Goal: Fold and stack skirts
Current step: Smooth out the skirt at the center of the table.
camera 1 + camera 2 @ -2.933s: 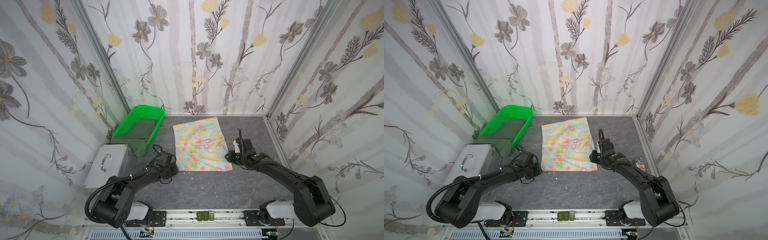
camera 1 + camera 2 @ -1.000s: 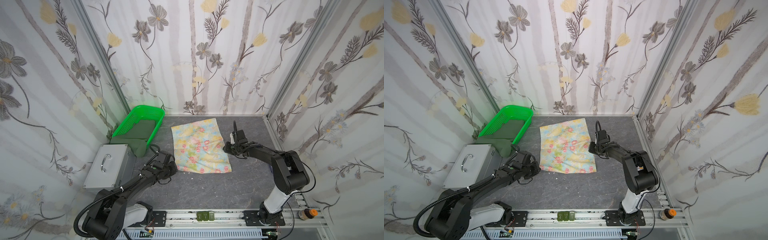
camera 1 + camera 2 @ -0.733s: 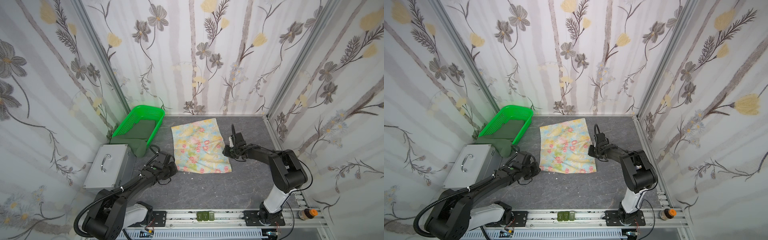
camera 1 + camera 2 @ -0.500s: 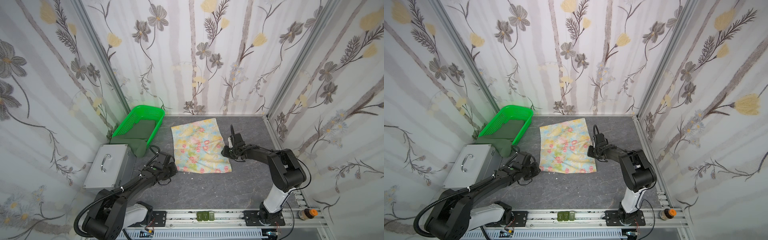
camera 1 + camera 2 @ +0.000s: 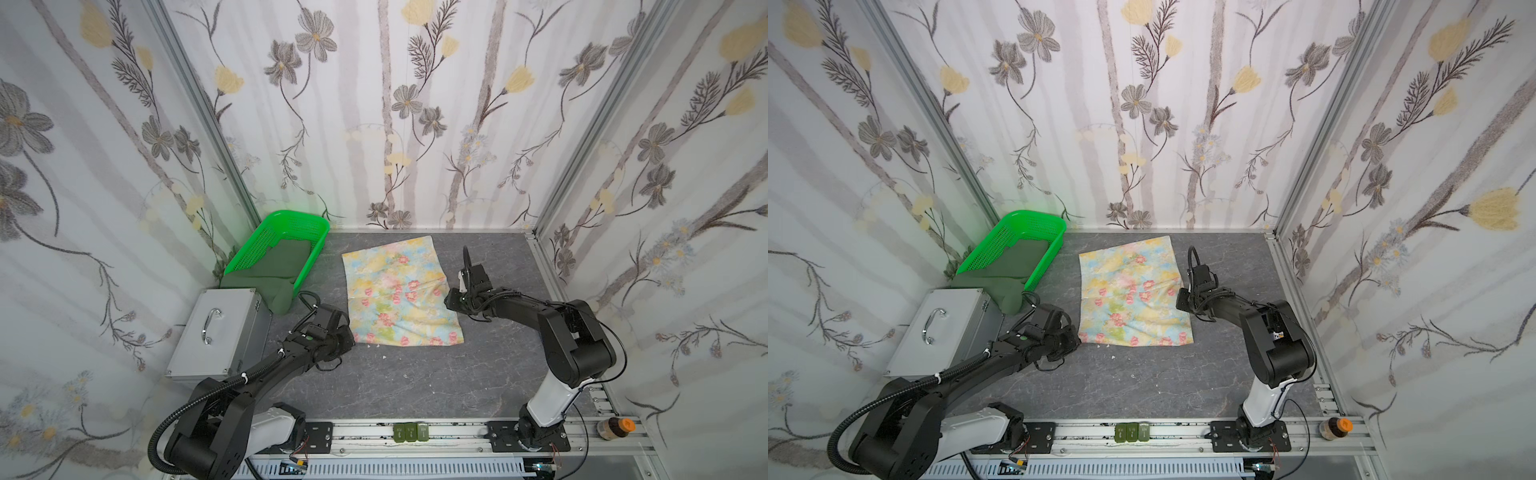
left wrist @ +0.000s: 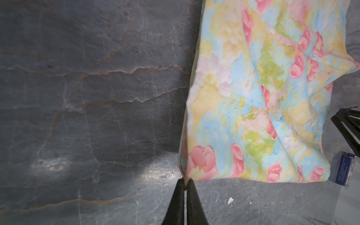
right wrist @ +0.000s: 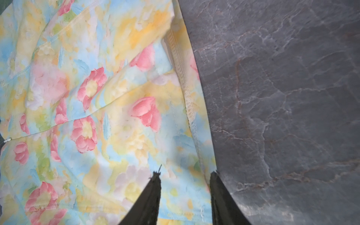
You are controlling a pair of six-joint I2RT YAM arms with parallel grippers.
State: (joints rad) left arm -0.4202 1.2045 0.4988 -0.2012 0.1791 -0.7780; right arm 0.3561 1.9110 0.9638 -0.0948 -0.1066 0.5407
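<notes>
Grey tabletop [image 5: 415,382] holds the floral skirt [image 5: 399,291] flat. The left end effector [image 6: 185,181] pinches its near corner. The right end effector [image 7: 185,175], spread, straddles its stitched edge. The green skirt [image 5: 274,266] overhangs the basket [image 5: 291,218]. The print on the blue box [image 6: 345,169] is unreadable.

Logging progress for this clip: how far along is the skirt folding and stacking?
Done: the floral skirt lies spread on the table. In hand: the left gripper pinches its corner; the right gripper is open astride its hem. Left: folding it, then the dark green skirt, which hangs out of the basket, and stacking.
</notes>
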